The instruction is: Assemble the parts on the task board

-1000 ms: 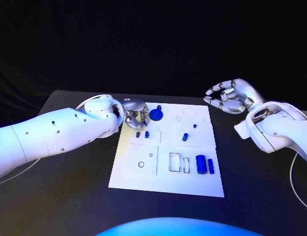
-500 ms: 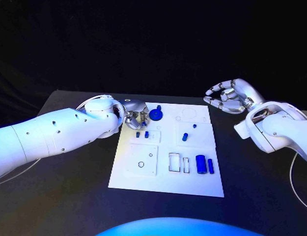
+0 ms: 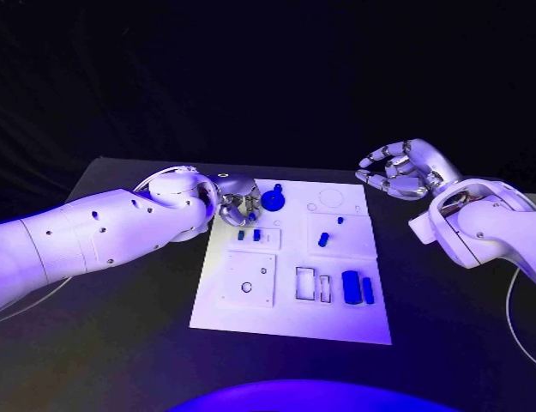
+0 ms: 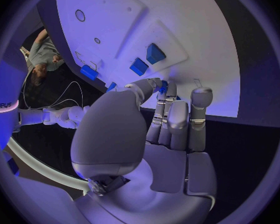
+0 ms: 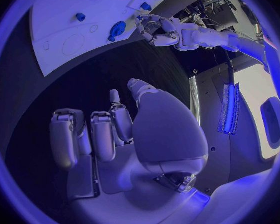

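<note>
The white task board (image 3: 280,313) lies in the middle of the black table. My left hand (image 3: 234,206) hovers at the board's far left edge, fingers curled; in the left wrist view a small blue part (image 4: 162,87) sits pinched between its thumb and fingertips (image 4: 201,97). Just right of that hand lies a round blue part (image 3: 272,200). Two short blue pegs (image 3: 248,233) stand in front of the hand. My right hand (image 3: 398,170) is raised off the board's far right corner, fingers curled in and holding nothing.
More blue parts are on the board: a peg (image 3: 322,239) near the middle and two long bars (image 3: 357,287) at the near right, beside empty rectangular slots (image 3: 304,283). A square plate with holes (image 3: 250,279) sits near left. Bare black table (image 3: 119,335) surrounds the board.
</note>
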Robot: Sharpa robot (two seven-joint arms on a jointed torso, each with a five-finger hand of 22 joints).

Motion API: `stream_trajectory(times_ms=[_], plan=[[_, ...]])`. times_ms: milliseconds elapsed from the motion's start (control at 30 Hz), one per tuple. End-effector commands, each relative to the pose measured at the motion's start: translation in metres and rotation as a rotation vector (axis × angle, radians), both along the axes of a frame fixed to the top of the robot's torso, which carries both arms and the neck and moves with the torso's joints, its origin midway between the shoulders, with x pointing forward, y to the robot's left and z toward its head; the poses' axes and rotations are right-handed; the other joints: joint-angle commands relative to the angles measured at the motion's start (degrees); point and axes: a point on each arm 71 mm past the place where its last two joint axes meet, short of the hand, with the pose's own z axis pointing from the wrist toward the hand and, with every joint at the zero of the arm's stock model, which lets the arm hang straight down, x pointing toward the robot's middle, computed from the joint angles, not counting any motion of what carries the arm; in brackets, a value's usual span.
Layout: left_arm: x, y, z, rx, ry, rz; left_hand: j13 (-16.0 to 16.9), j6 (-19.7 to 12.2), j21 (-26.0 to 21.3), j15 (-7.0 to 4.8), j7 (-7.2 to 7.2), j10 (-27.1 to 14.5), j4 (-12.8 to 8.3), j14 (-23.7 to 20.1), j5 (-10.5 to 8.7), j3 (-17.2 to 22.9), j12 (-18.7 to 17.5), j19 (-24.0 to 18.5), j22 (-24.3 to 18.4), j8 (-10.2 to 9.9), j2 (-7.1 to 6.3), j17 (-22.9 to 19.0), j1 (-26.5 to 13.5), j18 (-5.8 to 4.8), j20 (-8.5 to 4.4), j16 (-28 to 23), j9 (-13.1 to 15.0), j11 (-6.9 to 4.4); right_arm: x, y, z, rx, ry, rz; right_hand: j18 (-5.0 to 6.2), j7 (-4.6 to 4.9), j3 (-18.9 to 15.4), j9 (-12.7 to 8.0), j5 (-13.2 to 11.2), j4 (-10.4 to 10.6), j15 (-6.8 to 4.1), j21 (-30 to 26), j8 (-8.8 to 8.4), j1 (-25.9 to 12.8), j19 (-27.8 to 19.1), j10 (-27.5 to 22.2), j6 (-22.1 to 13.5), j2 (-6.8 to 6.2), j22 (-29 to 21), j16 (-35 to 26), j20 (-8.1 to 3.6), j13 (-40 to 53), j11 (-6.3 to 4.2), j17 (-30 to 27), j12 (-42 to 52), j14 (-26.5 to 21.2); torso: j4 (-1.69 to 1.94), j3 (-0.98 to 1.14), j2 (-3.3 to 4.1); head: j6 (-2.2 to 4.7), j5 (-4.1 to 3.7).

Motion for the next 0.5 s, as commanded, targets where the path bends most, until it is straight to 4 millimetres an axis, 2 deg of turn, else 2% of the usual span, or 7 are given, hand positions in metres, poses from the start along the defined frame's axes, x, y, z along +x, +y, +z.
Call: stream_trajectory(times_ms=[33,500], plan=[[-0.0008,-0.0022,-0.0005,-0.011,0.004,-0.008,-0.01,0.25,-0.19,0.05,0.06,0.44,0.05,-0.37,-0.3,-0.44,-0.43,-0.18,-0.1,-0.33,0.29,-0.15,-0.2,-0.6,-0.01,-0.23,0.06,0.12,-0.0004,0.0012,-0.0007,-0.004,-0.001,0.013,0.32,-0.03,0.33,0.07,0.34,-0.07,-0.4,-0.35,0.04,-0.53,2.48,-0.31,-0.28,0.16,11.75,-0.27,-0.46,2.4,-0.06,6.07,-0.22,4.09,0.01,0.01,-0.01,-0.01,-0.03],[0.0005,-0.0023,-0.0041,0.013,0.034,0.007,-0.24,-1.04,-0.99,0.74,0.84,-0.69,0.38,-1.01,-0.39,-0.99,-2.47,-1.01,-1.2,-2.16,-0.17,-1.24,-0.95,-0.44,0.56,-0.37,-0.17,1.0,-0.0007,0.0011,-0.0019,-0.005,0.002,0.013,0.32,-0.03,0.33,0.07,0.34,-0.07,-0.4,-0.35,0.04,-0.53,2.48,-0.31,-0.28,0.16,11.75,-0.27,-0.46,2.4,-0.06,6.07,-0.22,4.09,-0.09,0.0,0.03,-0.22,-0.06]])
